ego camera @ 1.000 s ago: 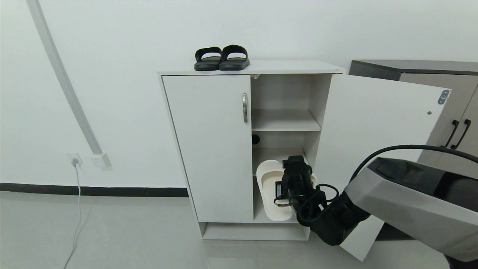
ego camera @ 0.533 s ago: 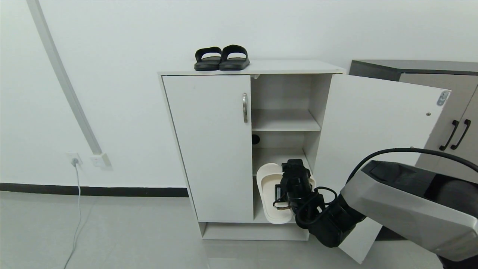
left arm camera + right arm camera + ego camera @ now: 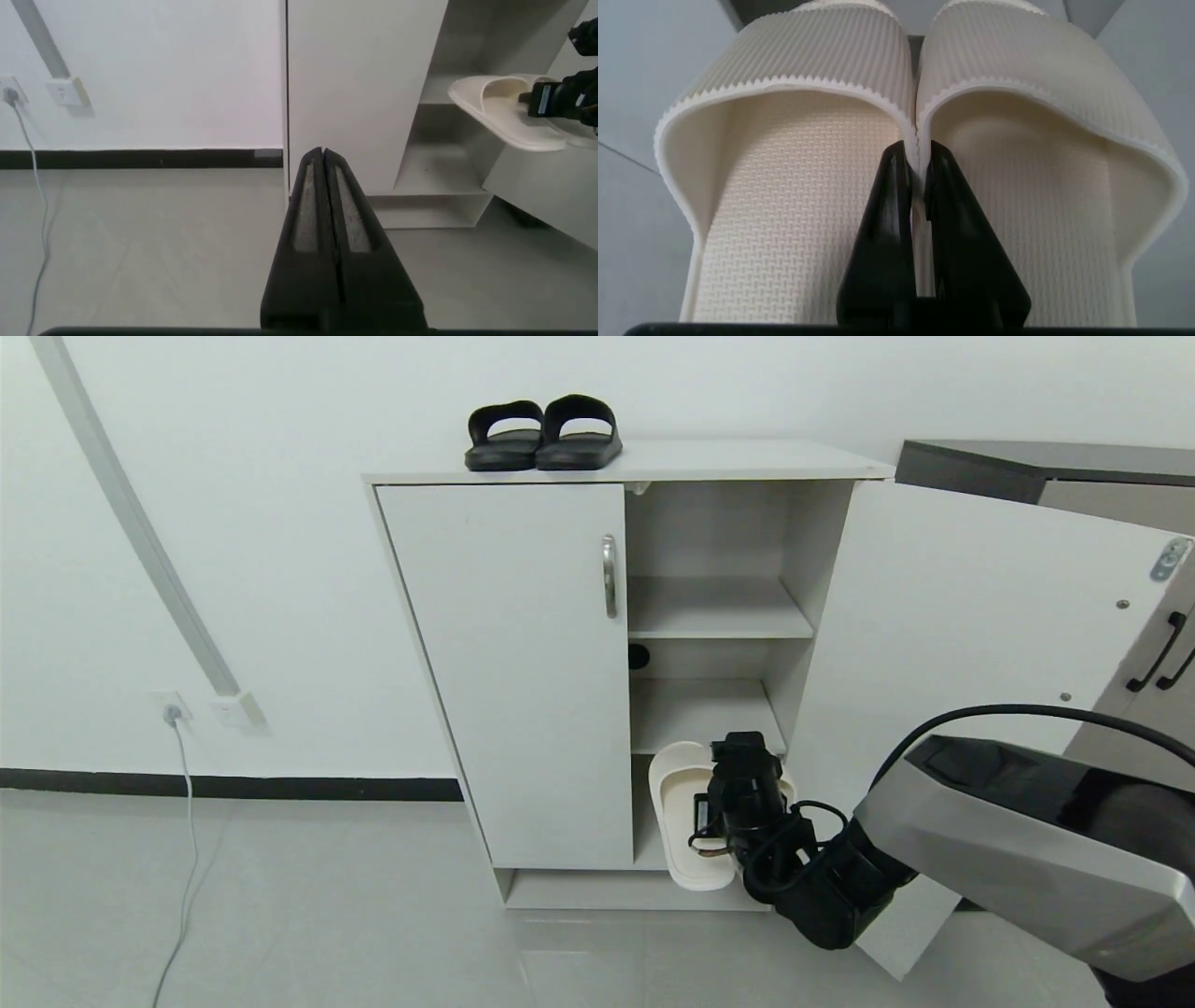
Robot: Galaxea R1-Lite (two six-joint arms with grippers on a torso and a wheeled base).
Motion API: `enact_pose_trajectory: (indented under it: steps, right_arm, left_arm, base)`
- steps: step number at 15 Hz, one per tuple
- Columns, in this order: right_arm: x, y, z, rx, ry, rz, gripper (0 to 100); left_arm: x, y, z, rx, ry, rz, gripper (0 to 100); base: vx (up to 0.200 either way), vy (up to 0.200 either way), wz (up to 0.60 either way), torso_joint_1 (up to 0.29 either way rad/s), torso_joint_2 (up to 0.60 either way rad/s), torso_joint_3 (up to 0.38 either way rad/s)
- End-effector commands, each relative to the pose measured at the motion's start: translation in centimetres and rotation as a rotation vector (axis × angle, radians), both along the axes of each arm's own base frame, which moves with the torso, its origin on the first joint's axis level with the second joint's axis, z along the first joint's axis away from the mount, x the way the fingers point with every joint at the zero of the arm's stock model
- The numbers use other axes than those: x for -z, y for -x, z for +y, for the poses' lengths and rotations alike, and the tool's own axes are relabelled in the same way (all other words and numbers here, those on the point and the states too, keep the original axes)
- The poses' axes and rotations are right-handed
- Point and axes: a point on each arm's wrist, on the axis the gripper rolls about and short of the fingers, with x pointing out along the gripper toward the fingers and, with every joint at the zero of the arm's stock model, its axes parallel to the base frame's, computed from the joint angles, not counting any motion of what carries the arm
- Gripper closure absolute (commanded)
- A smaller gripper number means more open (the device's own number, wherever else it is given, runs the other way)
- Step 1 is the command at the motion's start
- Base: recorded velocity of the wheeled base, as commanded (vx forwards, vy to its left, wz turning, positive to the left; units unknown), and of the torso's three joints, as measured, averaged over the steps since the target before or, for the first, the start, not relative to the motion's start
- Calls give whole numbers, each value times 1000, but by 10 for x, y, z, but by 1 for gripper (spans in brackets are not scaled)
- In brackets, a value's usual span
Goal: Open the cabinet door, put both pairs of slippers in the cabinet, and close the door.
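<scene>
Cream slippers (image 3: 677,821) at the cabinet's (image 3: 523,663) lowest compartment
Right claw (image 3: 918,177) pinches their touching inner edges; black slippers (image 3: 543,434) sit on top (right door (image 3: 962,607) swung open); left claw (image 3: 322,187) pressed together.

Right arm (image 3: 1008,840) extended forward and low, right gripper (image 3: 918,168) fingers pinched on cream slippers (image 3: 785,205). Left gripper (image 3: 323,168) points forward, fingers pressed together.

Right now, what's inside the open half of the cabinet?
Two shelves and a dark round hole at the back; the cream slippers, pinched by the right tool, are still outside, in front of the bottom compartment. The closed left door hides the other half.
</scene>
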Motion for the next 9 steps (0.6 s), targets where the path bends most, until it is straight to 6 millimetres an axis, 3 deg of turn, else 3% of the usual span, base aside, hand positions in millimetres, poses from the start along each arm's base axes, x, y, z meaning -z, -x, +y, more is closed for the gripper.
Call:
enact_pose_trajectory:
  steps: [1,5,9]
  right_arm:
    - [4,-1,1,4,0,-14,100]
    - [7,-3,2,16,16,-107,100]
    - [3,-4,2,16,0,-146,100]
  left_arm:
    - [0,0,0,-1,1,1,100]
    - [0,0,0,-1,0,1,100]
    - [0,0,0,-1,0,1,100]
  base:
    - [0,0,0,2,2,-193]
    - [0,0,0,6,4,-192]
    - [0,0,0,4,1,-40]
